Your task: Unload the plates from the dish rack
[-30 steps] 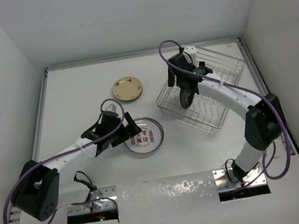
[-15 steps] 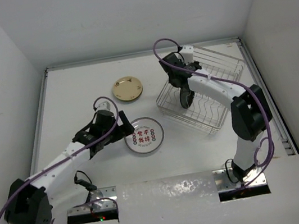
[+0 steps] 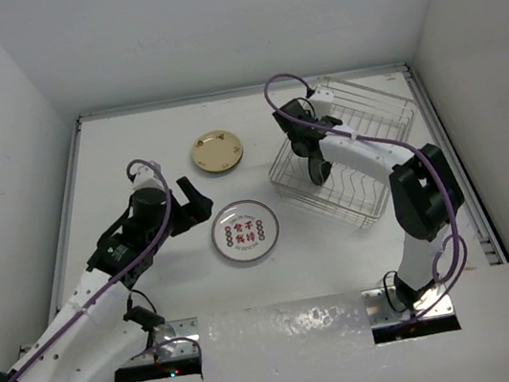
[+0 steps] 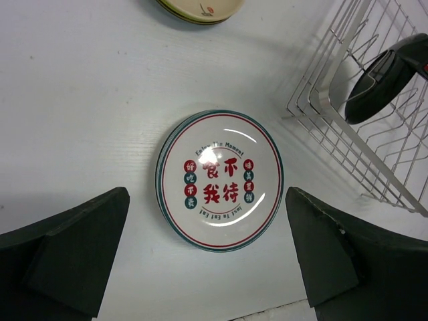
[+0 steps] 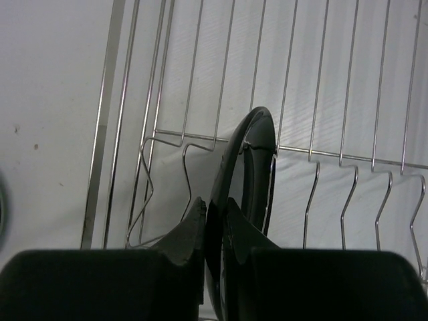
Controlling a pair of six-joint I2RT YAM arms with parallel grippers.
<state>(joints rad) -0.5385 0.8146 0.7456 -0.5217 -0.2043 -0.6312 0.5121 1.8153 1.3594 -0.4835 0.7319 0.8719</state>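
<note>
The dish rack [image 3: 382, 124] of silvery wire stands at the back right, and a black plate [image 3: 317, 170] stands on edge between its prongs. My right gripper [image 3: 312, 150] reaches down into the rack and is shut on that plate's rim. In the right wrist view both fingers press the black plate [image 5: 251, 150] from either side at my gripper [image 5: 215, 215]. A white plate [image 3: 245, 232] with red characters lies flat on the table. My left gripper [image 3: 195, 206] hangs open to its left. In the left wrist view the white plate [image 4: 221, 180] lies beyond my left gripper [image 4: 207, 195].
A tan plate [image 3: 216, 150] lies flat at the back centre, left of the rack, and its edge [image 4: 200, 8] shows at the top of the left wrist view. White walls close in the table on three sides.
My right gripper has shut on the black plate's rim in the rack. My left arm has drawn back to the left, away from the white plate, still open.
</note>
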